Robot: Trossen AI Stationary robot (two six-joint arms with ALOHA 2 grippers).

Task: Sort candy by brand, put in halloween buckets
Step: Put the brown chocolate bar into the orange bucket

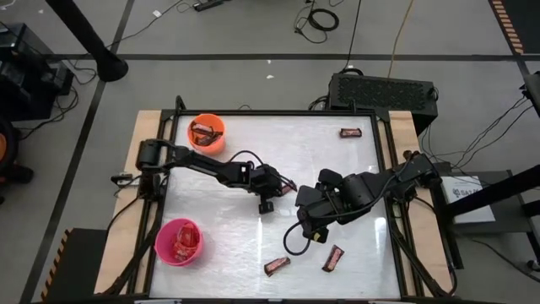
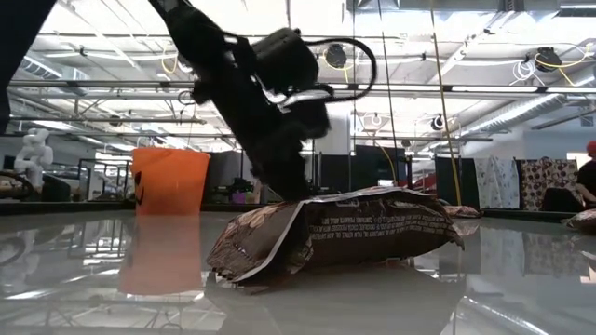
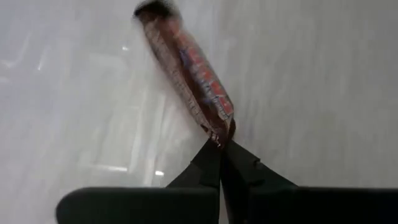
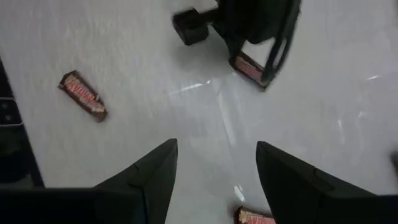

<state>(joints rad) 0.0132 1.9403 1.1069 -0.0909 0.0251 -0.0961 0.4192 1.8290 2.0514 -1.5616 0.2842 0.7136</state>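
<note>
Presently the left end effector is clamped on the very end of a dark brown candy bar, near the middle of the tabletop. Only the wrapper's crimped edge appears to be pinched, so the bar could be lost through slipping or tearing on lifting. The right end effector is held apart, empty, just beside. The orange bucket and pink bucket are placed well apart along the left side.

Bright overhead light, glossy glare, wrist blur
</note>
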